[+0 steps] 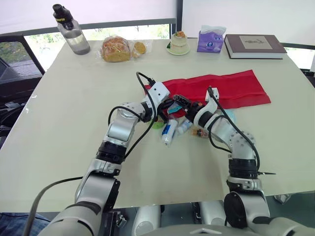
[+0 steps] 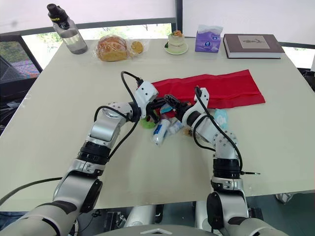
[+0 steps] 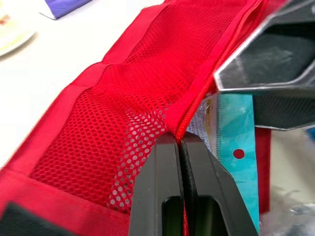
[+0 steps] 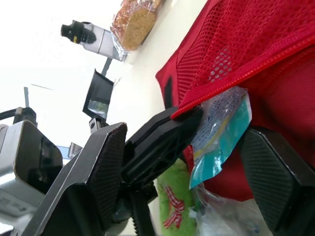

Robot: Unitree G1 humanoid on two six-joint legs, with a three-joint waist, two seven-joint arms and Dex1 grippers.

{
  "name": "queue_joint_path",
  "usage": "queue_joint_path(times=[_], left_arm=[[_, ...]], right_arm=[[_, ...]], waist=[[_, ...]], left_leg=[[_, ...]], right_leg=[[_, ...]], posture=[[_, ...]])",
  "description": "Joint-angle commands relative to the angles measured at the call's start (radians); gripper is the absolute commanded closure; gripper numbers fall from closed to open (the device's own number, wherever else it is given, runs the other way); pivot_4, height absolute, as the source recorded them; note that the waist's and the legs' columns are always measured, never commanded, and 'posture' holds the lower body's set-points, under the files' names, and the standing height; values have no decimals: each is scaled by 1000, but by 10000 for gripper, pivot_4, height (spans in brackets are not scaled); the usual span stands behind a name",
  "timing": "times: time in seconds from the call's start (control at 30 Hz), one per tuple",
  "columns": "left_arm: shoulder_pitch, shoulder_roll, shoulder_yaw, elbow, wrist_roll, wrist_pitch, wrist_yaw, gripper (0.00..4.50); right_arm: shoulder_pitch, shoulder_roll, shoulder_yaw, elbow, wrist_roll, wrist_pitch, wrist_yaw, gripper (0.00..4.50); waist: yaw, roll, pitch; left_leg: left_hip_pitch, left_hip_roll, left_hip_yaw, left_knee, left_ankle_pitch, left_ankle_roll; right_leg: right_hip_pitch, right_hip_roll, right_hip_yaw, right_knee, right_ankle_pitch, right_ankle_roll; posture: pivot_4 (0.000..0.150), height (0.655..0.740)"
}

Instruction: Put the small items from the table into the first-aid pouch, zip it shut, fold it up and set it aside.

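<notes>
Red mesh and a red zipper line mark the red mesh first-aid pouch [image 1: 221, 88], which lies unfolded in a long strip across the far-right part of the pale table [image 1: 74, 108]. At its near-left end the left gripper [image 3: 178, 140] is clamped tight on the zipper edge of a mesh pocket, lifting it so that the pocket gapes. A teal-and-clear plastic packet [image 4: 221, 132] sits partly under that raised edge. The right gripper [image 4: 186, 132] stands with its fingers spread wide to either side of the packet, gripping nothing.

Just beside this end of the pouch lie a white tube with a blue label [image 1: 169, 132], a green sachet [image 4: 172, 196] and some clear-wrapped pieces. Along the far edge stand a clear water bottle [image 1: 71, 30], a bagged loaf of bread [image 1: 117, 48], a purple tissue pack [image 1: 210, 40] and a dark hardcover book [image 1: 253, 45].

Judging by this, loading is in hand and zipping is not yet begun. The next move calls for nudging the packet fully inside while the left keeps the mouth open, then fetching the tube.
</notes>
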Motion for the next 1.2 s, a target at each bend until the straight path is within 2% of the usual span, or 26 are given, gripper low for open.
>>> queue_joint_path(times=[0.03, 0.07, 0.17, 0.27, 0.3, 0.37, 0.5, 0.67, 0.9, 1.2], left_arm=[[-36, 10, 45, 12, -57, -6, -31, 45000], [-44, 11, 57, 25, -72, 2, -39, 45000], [-74, 18, 76, 80, -103, 6, -62, 45000], [-97, 24, 75, 134, -107, -23, -85, 45000], [-104, 22, 78, 147, -115, -23, -94, 45000], [-112, 20, 81, 166, -128, -26, -109, 45000], [-114, 20, 80, 181, -137, -31, -126, 45000], [-102, 19, 79, 180, -143, -34, -139, 45000], [-97, 15, 74, 179, -141, -38, -145, 45000], [-82, 2, 58, 162, -137, -37, -148, 45000]], right_arm=[[2, -27, 24, -79, -22, 16, 26, 8668], [2, -40, 32, -91, -33, 18, 38, 8668], [-4, -98, 76, -125, -94, 19, 94, 16344], [-19, -162, 135, -147, -172, 5, 164, 33249], [-26, -189, 160, -155, -204, -1, 194, 37733], [-34, -253, 227, -174, -280, -18, 263, 43749], [-33, -334, 329, -200, -423, -100, 367, 43749], [-27, -315, 373, -189, -496, -140, 434, 43749], [-72, -319, 460, -17, -701, -255, 503, 43749], [-98, -261, 450, 114, -810, -325, 539, 43749]], waist=[[0, 0, 0], [0, 0, 0], [-1, 0, 0], [-1, 0, 0], [-1, 0, 0], [-1, 0, 0], [0, 0, 0], [0, 0, 0], [0, 0, 0], [0, 0, 0]], left_leg=[[0, 0, 0, 0, 0, 0], [0, 0, 0, 0, 0, 0], [0, 0, 0, 0, 0, 0], [0, 0, 0, 0, 0, 0], [0, 0, 0, 0, 0, 0], [0, 0, 0, 0, 0, 0], [0, 0, 0, 0, 0, 0], [0, 0, 0, 0, 0, 0], [0, 0, 0, 1, 0, 0], [0, 0, 0, 1, 0, 0]], right_leg=[[0, 0, 0, 0, 0, 0], [0, 0, 0, 0, 0, 0], [0, 0, 0, 0, 0, 0], [0, 0, 0, 0, 0, 0], [0, 0, 0, 0, 0, 0], [0, 0, 0, 0, 0, 0], [0, 0, 0, -1, 0, 0], [0, 0, 0, 0, 0, 0], [0, 0, 0, 0, 0, 0], [0, 0, 0, 0, 0, 0]], posture=[[1500, 7400], [1500, 7400], [1500, 7400], [1500, 7400], [1500, 7400], [1500, 7400], [1500, 7400], [1500, 7400], [1500, 7400], [1500, 7400]])
